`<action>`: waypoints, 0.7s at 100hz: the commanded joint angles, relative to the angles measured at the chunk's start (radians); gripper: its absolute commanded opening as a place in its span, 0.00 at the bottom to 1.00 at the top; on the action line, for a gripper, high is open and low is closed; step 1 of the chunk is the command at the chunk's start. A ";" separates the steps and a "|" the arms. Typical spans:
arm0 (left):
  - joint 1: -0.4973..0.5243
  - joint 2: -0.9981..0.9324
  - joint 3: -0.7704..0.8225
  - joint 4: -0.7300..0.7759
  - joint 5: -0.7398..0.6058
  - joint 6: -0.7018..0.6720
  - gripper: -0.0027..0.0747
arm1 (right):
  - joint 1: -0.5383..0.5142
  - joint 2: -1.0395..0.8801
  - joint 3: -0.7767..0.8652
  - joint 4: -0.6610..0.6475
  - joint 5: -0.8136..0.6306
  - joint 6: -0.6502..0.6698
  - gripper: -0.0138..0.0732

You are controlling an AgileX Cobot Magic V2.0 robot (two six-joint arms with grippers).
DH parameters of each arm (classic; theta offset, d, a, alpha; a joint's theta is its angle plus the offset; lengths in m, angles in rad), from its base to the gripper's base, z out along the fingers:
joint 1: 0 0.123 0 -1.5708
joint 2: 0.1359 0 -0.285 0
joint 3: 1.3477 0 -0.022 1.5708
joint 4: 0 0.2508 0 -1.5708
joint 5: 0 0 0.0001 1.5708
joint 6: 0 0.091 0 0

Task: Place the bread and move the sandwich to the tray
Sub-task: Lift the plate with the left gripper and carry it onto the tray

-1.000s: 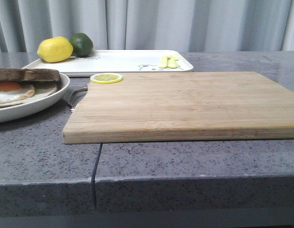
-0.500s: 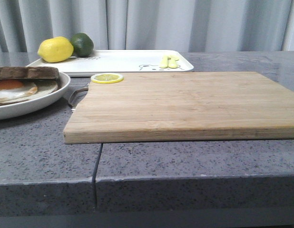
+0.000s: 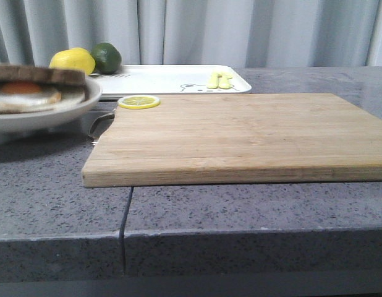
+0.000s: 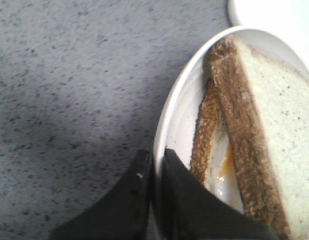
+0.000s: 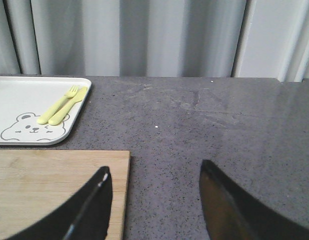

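The cutting board (image 3: 240,136) serves as the landmark. It lies in the middle of the grey counter (image 3: 55,204) and has not moved over the last second. Behind it sits the tray (image 3: 160,79), also unmoved, with a lemon (image 3: 72,60) and a lime (image 3: 106,57) at its far left end and a pale yellow fork and spoon (image 5: 62,105) near its right end.

What has changed is the plate (image 3: 49,114) to the left of the board: a second ago it rested on the counter, and now it hangs clear of the surface, higher and shifted toward the board, slightly blurred by motion. The sandwich (image 3: 36,90) rides on it, top bread (image 4: 267,125) already over the fried egg (image 3: 24,96). So the bread step appears finished and the carry to the tray looks under way.

The left gripper (image 4: 154,167) pinches the plate's rim between its dark fingers. The right gripper (image 5: 154,200) is part open, holding nothing, above the board's right rear corner.

A lemon slice (image 3: 138,101) lies on the board's rear left corner.

No brand or writing is legible; the tray carries only a small bear drawing (image 5: 27,126).
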 commanded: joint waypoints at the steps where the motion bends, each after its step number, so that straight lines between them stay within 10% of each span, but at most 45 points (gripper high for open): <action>1: 0.003 -0.060 -0.031 -0.102 -0.051 0.021 0.01 | -0.006 -0.001 -0.026 -0.010 -0.076 0.001 0.62; 70: 0.001 0.183 -0.446 -0.253 0.163 0.154 0.01 | -0.006 -0.001 -0.026 -0.007 -0.075 0.001 0.62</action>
